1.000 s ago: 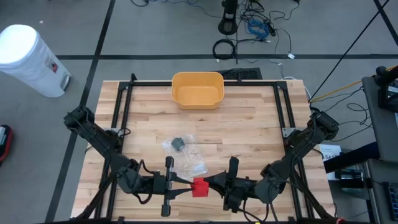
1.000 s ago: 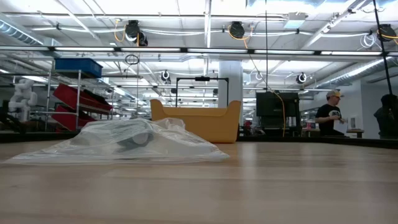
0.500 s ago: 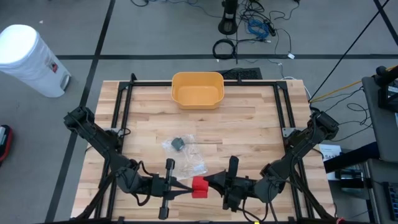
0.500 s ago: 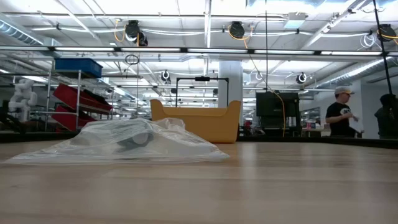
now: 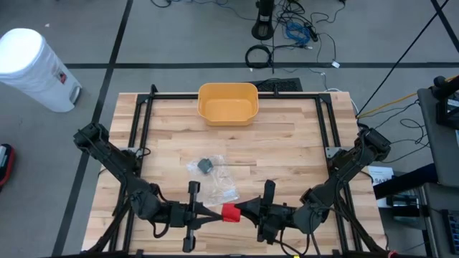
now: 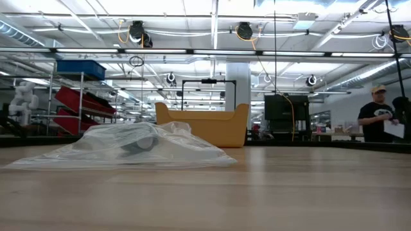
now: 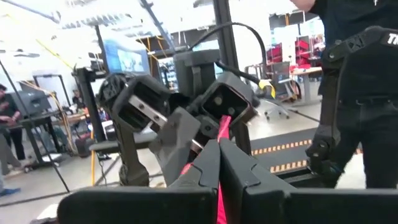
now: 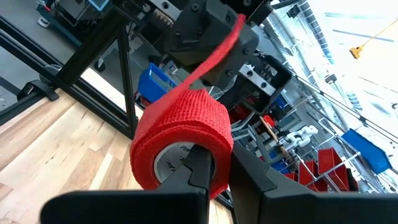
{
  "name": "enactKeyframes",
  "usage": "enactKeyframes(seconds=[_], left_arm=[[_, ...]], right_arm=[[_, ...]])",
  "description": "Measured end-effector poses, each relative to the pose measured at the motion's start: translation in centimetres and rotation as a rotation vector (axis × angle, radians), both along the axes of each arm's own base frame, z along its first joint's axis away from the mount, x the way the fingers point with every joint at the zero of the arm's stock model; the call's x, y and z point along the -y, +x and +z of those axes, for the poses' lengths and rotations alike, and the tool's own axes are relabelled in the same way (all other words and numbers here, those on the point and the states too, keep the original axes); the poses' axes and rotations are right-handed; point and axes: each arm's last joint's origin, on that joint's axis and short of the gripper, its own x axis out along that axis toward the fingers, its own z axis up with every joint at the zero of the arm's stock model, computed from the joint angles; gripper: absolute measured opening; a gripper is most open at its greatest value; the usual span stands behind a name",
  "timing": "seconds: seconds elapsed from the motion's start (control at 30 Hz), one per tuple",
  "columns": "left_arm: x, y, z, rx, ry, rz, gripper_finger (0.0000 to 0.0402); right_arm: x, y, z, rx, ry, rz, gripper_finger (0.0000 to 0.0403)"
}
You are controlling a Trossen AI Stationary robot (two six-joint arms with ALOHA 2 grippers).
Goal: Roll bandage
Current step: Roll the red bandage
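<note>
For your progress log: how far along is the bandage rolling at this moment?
Done: the bandage roll is out of the plastic bag, with a loose strip pulled out. In hand: right gripper shut on the roll, left gripper shut on the strip. Left: winding the strip back on.

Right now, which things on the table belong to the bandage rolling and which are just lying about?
In the job: red bandage roll, held in the right hand; its loose end, pinched in the left hand.

Lying about: plastic bag, yellow bin.
</note>
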Motion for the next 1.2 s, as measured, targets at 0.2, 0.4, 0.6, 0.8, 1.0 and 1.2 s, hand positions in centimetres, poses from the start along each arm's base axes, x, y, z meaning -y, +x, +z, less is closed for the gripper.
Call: enactKeyframes(seconds=[0.2,0.4,0.6,0.8,1.0,1.2], left_arm=[[-0.2,0.1,0.7,0.040,0.021,0.014,0.0001],[-0.5,0.4,1.2,0.054,0.034,0.014,0.0000],[-1.1,0.8,1.2,0.048,0.037,0.037,0.0000],[-1.4,1.1,0.7,0.001,0.025,0.082,0.0000],[-1.6,1.1,0.4,-0.046,0.041,0.190,0.0000],[-1.6,1.1,0.0,-0.076,0.041,0.219,0.0000]], right_arm=[[0.0,0.0,0.0,0.000,0.000,0.002,0.0029],[0.0,0.0,0.0,0.001,0.003,0.005,0.0029],[-0.1,0.1,-0.1,-0.009,0.001,0.074,0.0029],[0.1,0.2,-0.2,-0.015,0.010,0.070,0.0029],[0.1,0.2,-0.2,-0.016,0.009,0.068,0.0029],[0.1,0.2,-0.2,-0.016,0.006,0.067,0.0029]])
